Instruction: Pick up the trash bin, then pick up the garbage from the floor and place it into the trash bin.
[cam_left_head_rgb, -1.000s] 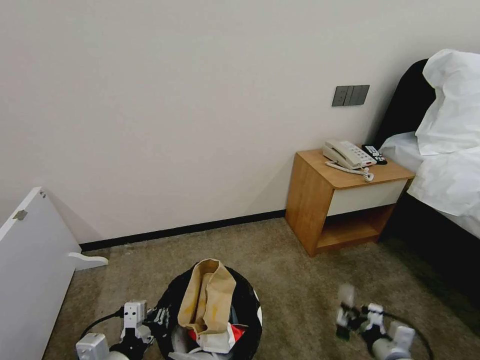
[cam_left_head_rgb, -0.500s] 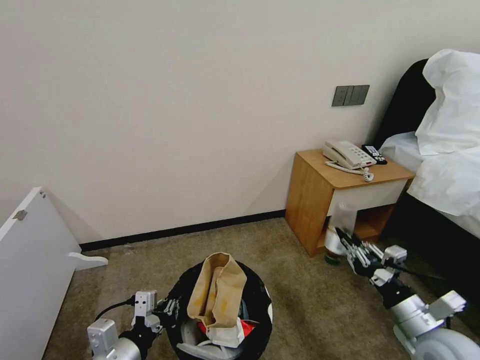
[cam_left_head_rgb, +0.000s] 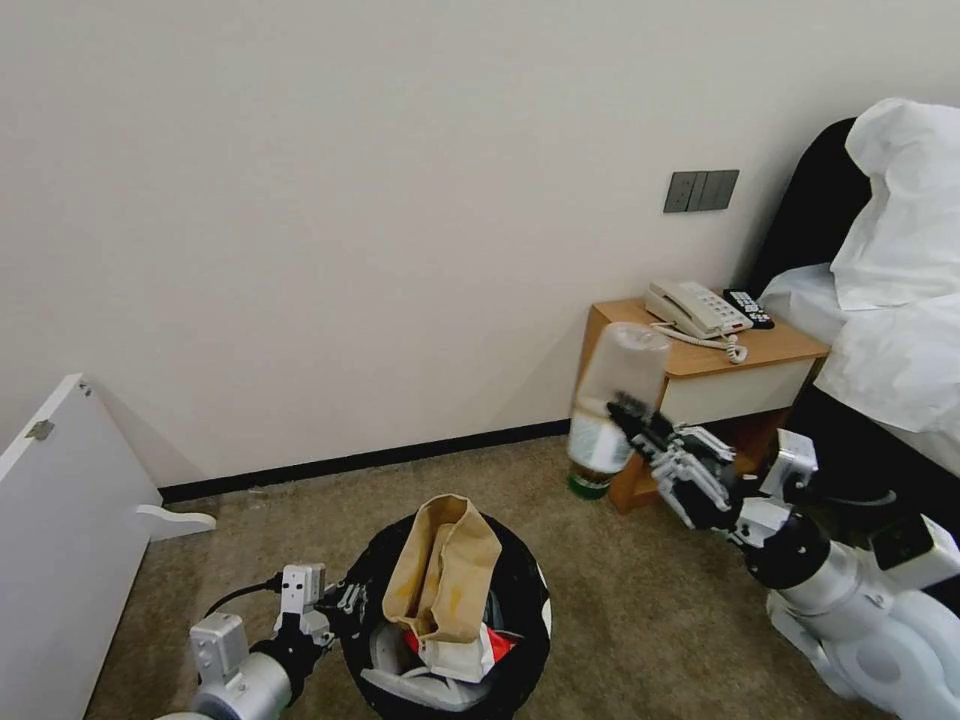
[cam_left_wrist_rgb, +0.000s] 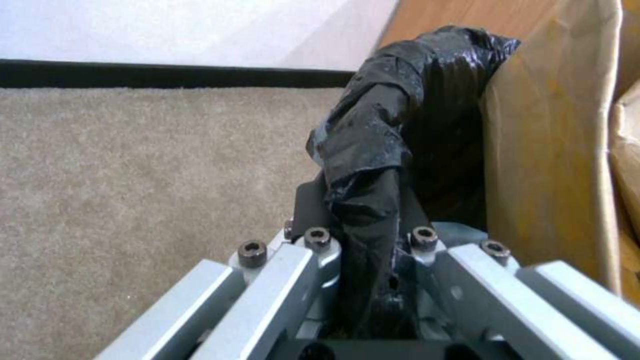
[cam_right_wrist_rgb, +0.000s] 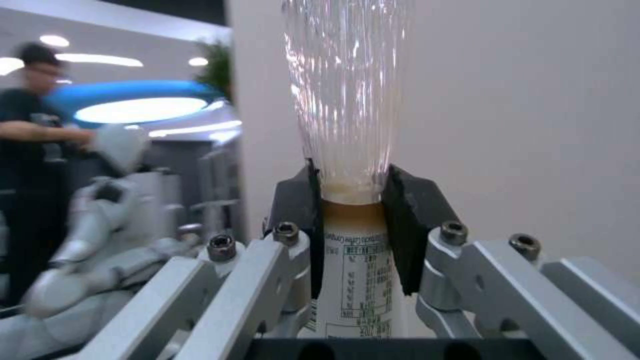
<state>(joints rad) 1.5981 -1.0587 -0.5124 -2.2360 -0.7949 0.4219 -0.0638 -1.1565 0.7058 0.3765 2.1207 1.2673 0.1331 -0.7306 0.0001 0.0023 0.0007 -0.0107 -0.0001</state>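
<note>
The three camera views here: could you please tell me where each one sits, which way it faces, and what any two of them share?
Head view: up on the robot, facing forward and down at carpet, wall and nightstand; both arms show.
Left wrist view: behind the left gripper, clamped on the trash bin liner, brown paper bag beside.
Right wrist view: behind the right gripper, clamped on the bottle.
Shared: head view also shows bin, bag, bottle, left gripper, right gripper.

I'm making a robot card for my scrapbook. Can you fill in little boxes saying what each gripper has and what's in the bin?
left gripper: shut on the trash bin's black bag rim
right gripper: shut on the bottle, held in the air, green cap down
trash bin: off the floor; holds a brown paper bag, white and red litter
nearby: nightstand with a phone
</note>
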